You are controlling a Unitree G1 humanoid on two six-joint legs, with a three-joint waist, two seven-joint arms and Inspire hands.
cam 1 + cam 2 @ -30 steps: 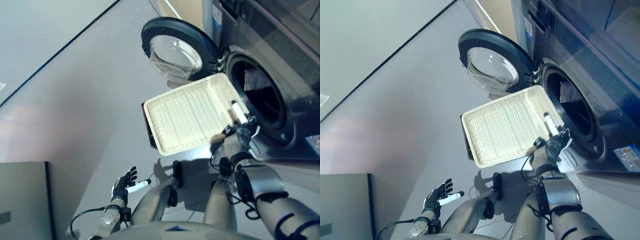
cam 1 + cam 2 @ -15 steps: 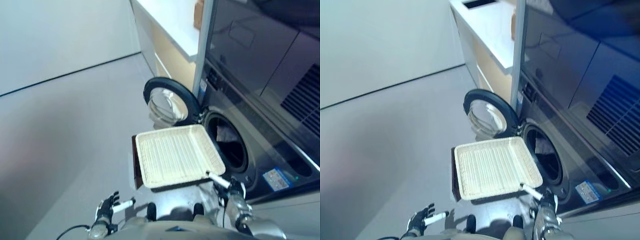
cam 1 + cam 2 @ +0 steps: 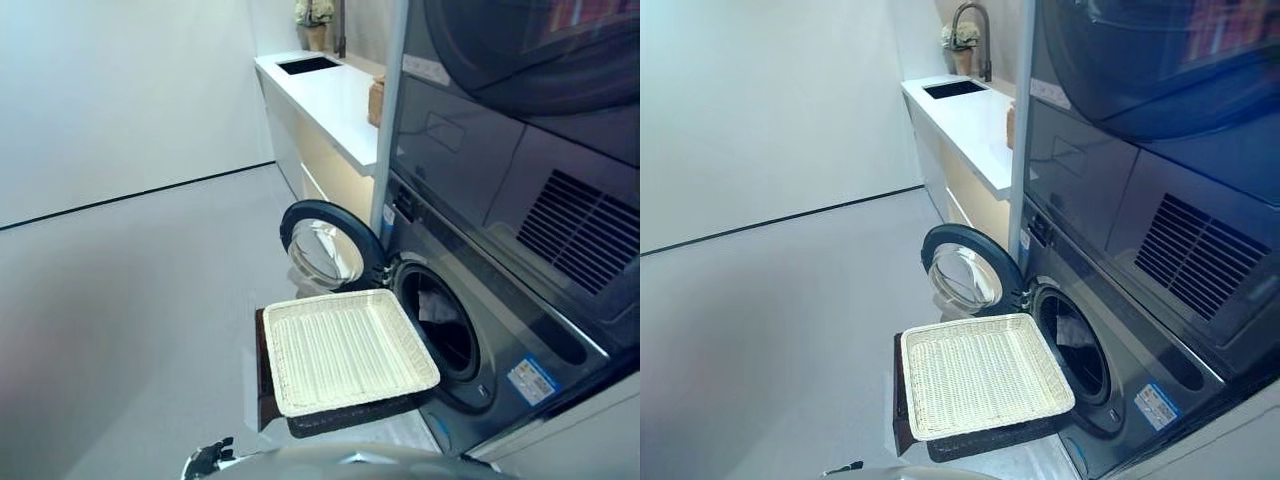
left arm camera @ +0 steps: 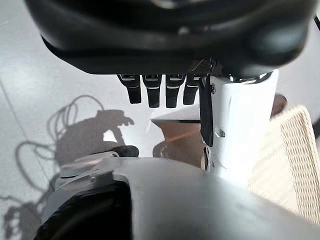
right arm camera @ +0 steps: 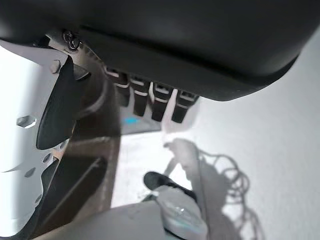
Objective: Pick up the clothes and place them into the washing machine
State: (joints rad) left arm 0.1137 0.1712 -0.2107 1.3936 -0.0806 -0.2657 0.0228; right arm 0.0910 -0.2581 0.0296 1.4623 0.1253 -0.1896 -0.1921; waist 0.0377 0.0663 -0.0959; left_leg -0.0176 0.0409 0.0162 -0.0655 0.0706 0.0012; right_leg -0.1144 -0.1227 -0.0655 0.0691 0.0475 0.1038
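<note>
Head views show a pale garment (image 3: pixel 437 307) inside the washing machine (image 3: pixel 470 330) drum, door open, beside the wicker tray (image 3: pixel 345 350). Wrist views show the left hand (image 4: pixel 160 90) and right hand (image 5: pixel 150 100) straight-fingered, holding nothing.

We see the cream woven square basket (image 3: pixel 345 347) in front of the dark front-loading washing machine (image 3: pixel 500 330), its round glass door (image 3: pixel 325 247) open behind the basket; a pale garment (image 3: pixel 437 308) lies inside the drum.
</note>
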